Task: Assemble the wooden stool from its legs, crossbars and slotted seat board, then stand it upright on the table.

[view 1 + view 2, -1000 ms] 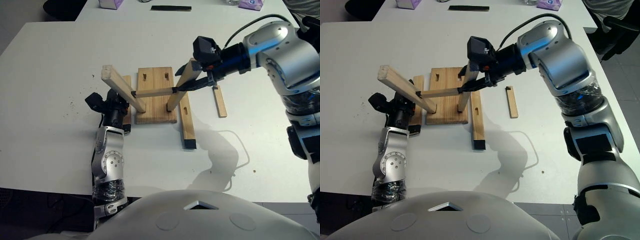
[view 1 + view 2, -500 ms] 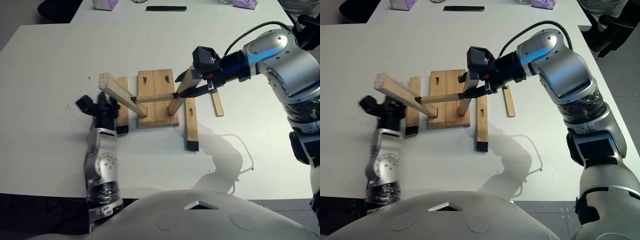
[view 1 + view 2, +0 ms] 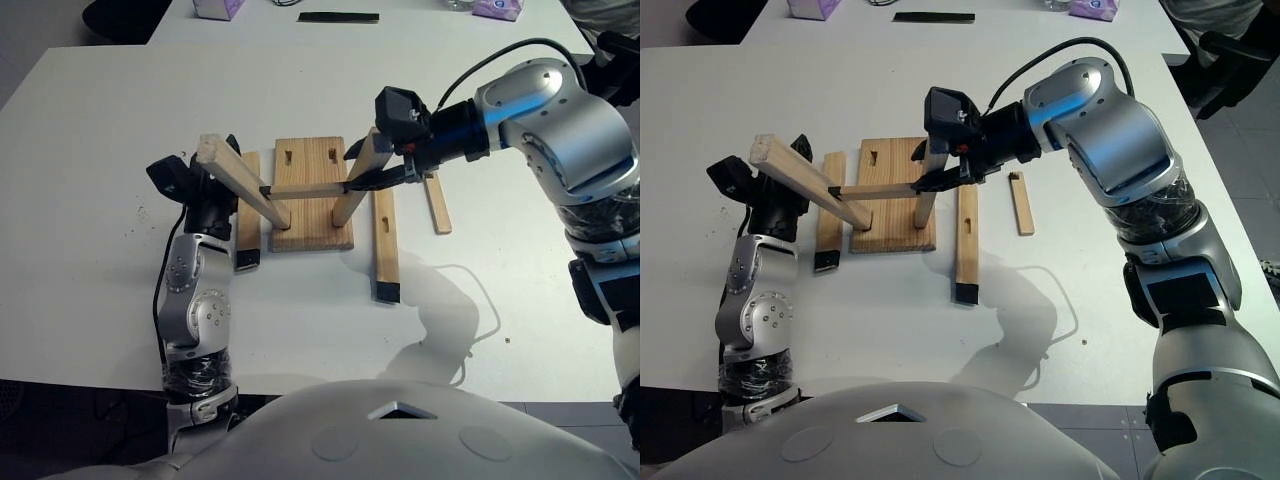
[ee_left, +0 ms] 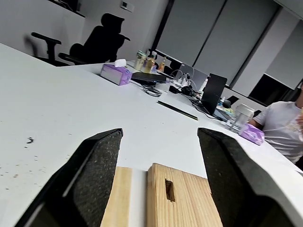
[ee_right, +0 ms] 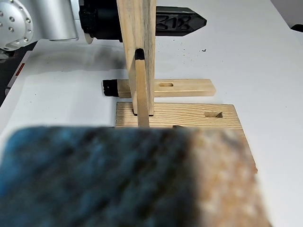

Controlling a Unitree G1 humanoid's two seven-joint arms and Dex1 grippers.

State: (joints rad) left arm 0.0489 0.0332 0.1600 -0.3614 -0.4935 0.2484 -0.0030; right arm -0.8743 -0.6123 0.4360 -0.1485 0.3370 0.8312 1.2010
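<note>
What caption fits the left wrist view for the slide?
Open left hand framing slotted seat board and flat-lying leg.

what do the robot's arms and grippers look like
Both arms are silver with black sections. The right arm has a blue band, a black cable and a boxy black wrist camera. The left arm has a thin black cable. The left gripper and right gripper are black.
</note>
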